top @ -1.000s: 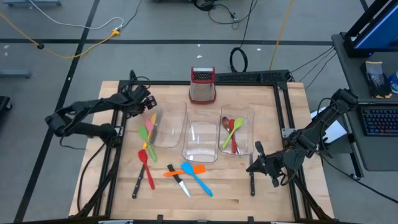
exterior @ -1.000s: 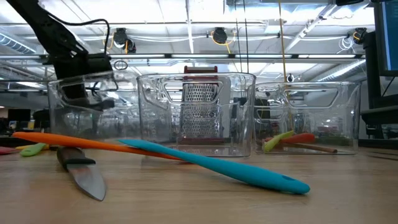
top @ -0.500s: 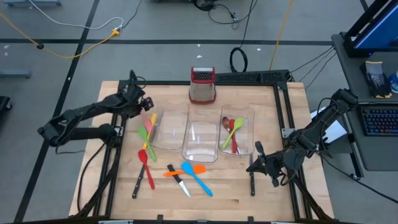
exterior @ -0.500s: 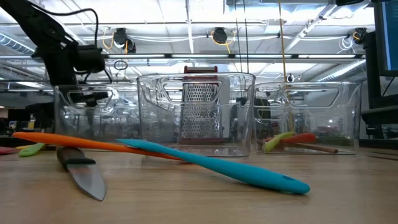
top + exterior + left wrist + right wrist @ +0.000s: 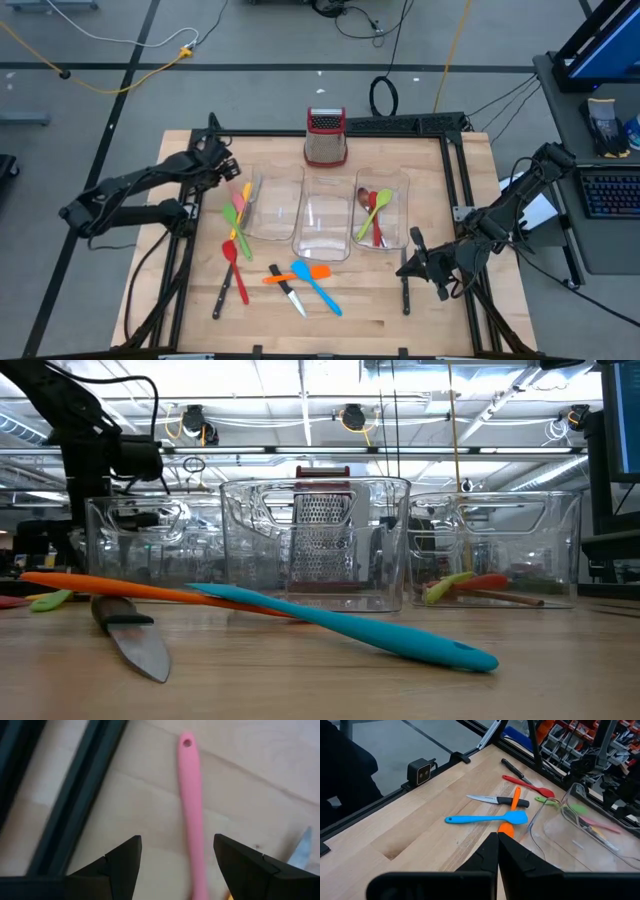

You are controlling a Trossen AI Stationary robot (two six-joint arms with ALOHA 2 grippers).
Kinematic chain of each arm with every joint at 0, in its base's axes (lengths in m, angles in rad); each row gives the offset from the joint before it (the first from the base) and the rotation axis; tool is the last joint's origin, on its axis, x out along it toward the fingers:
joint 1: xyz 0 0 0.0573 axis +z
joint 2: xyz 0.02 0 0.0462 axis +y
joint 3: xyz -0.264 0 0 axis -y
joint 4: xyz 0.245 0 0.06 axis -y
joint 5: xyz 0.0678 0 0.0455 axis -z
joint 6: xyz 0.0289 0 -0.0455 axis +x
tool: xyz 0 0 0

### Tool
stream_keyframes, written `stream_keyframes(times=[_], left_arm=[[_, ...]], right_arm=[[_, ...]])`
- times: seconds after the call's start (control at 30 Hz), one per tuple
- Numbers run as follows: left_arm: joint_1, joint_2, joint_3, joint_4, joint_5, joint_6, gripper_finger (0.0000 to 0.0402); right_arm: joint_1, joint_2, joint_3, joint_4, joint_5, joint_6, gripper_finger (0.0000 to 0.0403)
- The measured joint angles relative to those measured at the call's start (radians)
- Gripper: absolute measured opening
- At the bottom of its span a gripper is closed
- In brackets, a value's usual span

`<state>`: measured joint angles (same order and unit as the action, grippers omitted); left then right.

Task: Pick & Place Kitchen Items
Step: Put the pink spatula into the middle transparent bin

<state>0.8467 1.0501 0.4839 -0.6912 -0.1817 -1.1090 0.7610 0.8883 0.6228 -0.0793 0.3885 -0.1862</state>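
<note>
With fingers spread wide, left gripper (image 5: pixel 177 870) hovers astride pink spatula handle (image 5: pixel 190 815), not touching. Right gripper (image 5: pixel 408 266) parked clenched, empty, beside table edge (image 5: pixel 470 300).

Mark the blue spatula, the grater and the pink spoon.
blue spatula (image 5: pixel 350 623): low view, mid-handle.
grater (image 5: pixel 325 146): high view, steel face.
pink spoon (image 5: pixel 191 815): left wrist view, mid-handle.

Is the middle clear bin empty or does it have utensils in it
Empty. From above, the middle bin shows only bare clear plastic, while the right bin holds red, green and brown utensils. The table-level view shows just the grater behind it.
</note>
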Motion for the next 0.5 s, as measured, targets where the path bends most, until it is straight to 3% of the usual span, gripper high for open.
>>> stream_keyframes(times=[0.5], left_arm=[[0.000, 0.268, 0.011, 0.099, -0.005, 0.004, 0.0255]], right_arm=[[0.000, 0.000, 0.000, 0.000, 0.000, 0.018, 0.0000]])
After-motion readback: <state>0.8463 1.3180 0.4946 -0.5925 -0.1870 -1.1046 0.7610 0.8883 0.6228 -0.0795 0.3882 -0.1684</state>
